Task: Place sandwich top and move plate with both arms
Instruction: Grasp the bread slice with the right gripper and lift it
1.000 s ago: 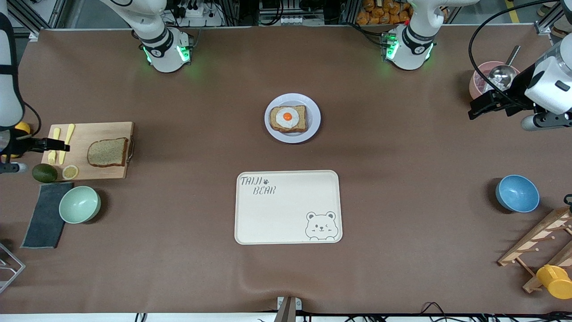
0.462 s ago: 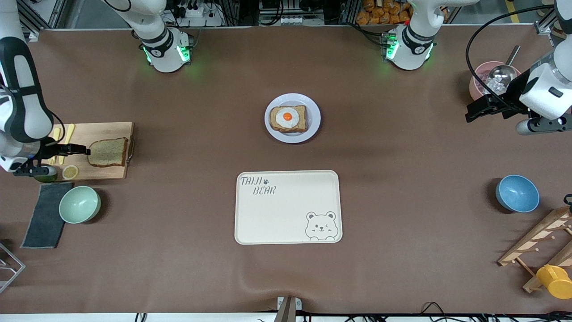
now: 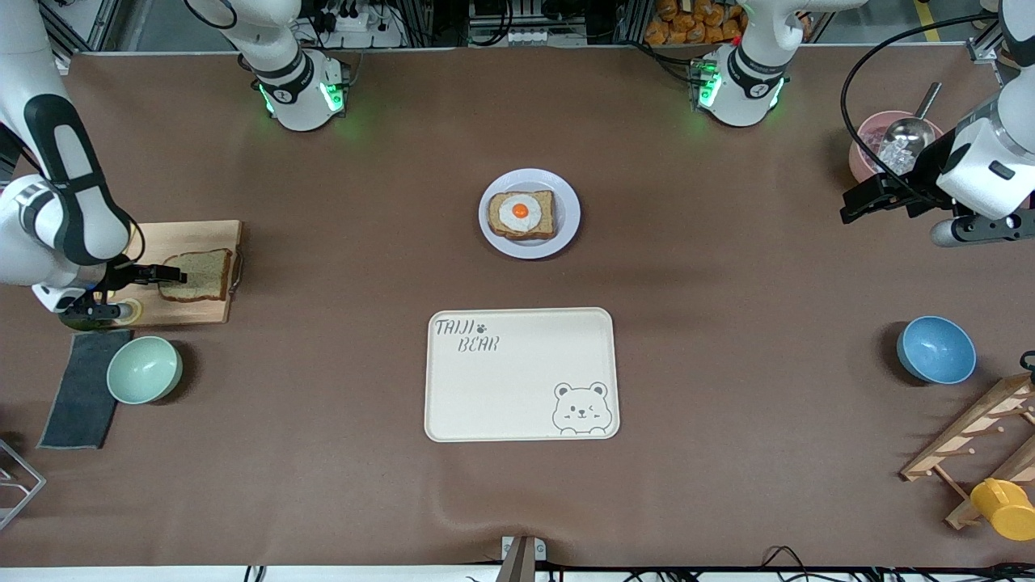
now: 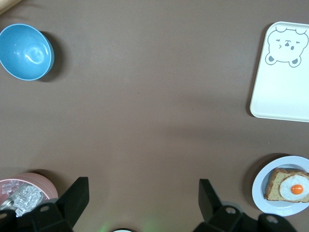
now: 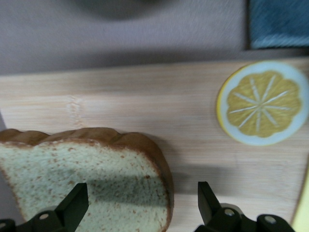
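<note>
The cream tray (image 3: 521, 374) lies nearest to the front camera, its long axis running from one arm's end of the table to the other; the wooden cutting board (image 3: 198, 273) lies at the right arm's end, and on it the sandwich top (image 3: 198, 274) lies flat, its long axis also along the table, its rounded crust toward the lemon slice (image 5: 263, 102), which only the right wrist view shows clearly; the plate (image 3: 530, 213), with the egg slice (image 3: 521, 214), sits at the middle, farther from the camera than the tray. The right gripper (image 3: 166, 275) points nearly straight down over the bread's edge, fingers spread, holding nothing; the left gripper (image 3: 859, 202) hangs beside the pink bowl (image 3: 869, 145), fingers spread wide, empty; its wrist view shows the blue bowl (image 4: 26, 51).
</note>
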`<state>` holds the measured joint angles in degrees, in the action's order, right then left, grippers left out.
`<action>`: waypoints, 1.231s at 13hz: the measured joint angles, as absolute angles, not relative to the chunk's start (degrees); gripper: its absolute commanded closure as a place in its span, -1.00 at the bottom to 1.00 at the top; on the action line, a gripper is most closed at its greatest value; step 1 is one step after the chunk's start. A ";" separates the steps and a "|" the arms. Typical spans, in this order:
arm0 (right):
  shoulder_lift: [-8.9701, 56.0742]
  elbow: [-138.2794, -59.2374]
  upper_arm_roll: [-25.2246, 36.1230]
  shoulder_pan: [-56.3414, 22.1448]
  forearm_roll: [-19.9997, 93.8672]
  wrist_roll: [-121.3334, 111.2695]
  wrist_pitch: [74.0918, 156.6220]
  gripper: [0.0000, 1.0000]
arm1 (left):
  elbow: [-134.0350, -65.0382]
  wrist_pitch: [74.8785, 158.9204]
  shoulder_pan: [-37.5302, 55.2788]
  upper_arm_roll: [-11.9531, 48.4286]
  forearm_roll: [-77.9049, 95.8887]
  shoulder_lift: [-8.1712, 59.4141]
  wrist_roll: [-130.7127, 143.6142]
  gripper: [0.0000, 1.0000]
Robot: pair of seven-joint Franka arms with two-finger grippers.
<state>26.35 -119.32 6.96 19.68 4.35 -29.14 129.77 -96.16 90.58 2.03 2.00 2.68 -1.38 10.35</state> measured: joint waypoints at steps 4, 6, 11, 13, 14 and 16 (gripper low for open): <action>26.42 -119.55 6.89 19.68 4.67 -29.14 129.95 1.00 | -96.16 90.85 2.08 2.04 2.68 -1.38 10.35 -1.00; 25.97 -119.53 6.65 19.68 4.98 -29.39 129.32 1.00 | -96.12 90.91 2.09 2.04 2.68 -1.42 10.35 -1.00; 25.81 -119.53 6.67 19.96 5.75 -36.42 129.22 1.00 | -96.06 90.94 1.96 1.94 2.68 -1.52 10.35 -1.00; 25.73 -119.49 6.67 19.98 5.75 -37.35 129.22 1.00 | -96.01 90.97 1.97 1.95 2.68 -1.55 10.35 -1.00; 25.57 -119.49 6.63 19.98 5.78 -37.71 129.13 1.00 | -95.99 90.98 1.97 1.95 2.68 -1.56 10.35 -1.00; 24.87 -119.49 6.72 20.00 5.61 -38.20 128.78 1.00 | -95.98 91.03 1.97 1.95 2.68 -1.56 10.35 -1.00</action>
